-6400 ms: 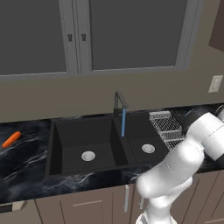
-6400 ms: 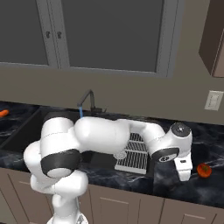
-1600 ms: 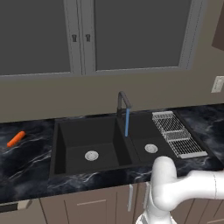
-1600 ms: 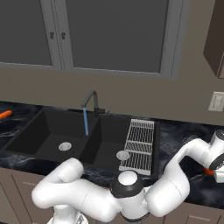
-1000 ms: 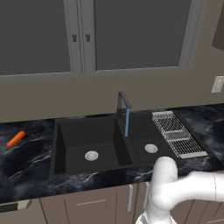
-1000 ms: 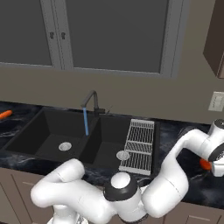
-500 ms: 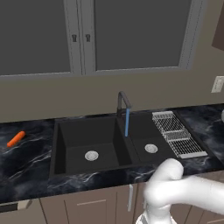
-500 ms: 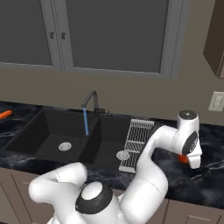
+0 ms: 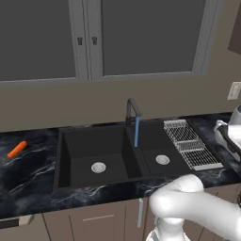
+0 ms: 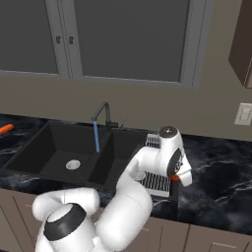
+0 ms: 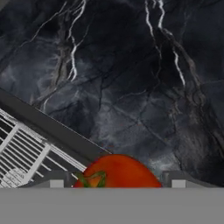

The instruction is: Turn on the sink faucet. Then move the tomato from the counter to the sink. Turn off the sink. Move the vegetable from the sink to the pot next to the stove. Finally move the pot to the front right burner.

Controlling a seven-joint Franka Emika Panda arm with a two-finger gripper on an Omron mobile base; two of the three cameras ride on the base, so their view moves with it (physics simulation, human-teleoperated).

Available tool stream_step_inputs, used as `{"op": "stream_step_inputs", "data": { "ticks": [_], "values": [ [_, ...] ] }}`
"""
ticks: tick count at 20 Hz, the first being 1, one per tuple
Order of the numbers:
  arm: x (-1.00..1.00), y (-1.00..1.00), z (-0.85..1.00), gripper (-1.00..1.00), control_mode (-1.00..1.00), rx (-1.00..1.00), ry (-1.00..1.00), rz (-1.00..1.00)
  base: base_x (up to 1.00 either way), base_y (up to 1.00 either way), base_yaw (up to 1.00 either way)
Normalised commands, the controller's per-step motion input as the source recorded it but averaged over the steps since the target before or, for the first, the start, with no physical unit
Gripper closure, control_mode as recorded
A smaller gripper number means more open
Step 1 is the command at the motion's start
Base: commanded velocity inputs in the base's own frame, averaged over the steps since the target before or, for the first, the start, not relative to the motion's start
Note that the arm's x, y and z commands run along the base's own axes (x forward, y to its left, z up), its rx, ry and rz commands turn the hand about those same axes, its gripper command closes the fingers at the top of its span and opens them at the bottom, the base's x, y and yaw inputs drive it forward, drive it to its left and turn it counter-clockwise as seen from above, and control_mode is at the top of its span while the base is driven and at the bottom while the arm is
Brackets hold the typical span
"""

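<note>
Between the fingers (image 11: 114,181), the tomato (image 11: 117,171)

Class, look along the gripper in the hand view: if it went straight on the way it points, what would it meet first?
The gripper already has the tomato between its fingertips, so beyond that it would probably meet the black marble counter beside the wire rack, though depth is hard to judge.

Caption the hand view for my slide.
Tomato held between the fingers above black marble counter.
</note>
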Motion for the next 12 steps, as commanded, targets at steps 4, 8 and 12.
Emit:
{"op": "stream_step_inputs", "data": {
  "ticks": [4,8,12],
  "values": [
    [0.13,0.99,0.02,1.00,-1.00,0.00,0.06,0.36,0.00,0.00,0.00],
    [0.18,0.94,0.00,1.00,-1.00,0.00,0.06,0.37,0.00,0.00,0.00],
    [0.20,0.95,0.00,1.00,-1.00,0.00,0.07,0.36,0.00,0.00,0.00]
  ]
}}
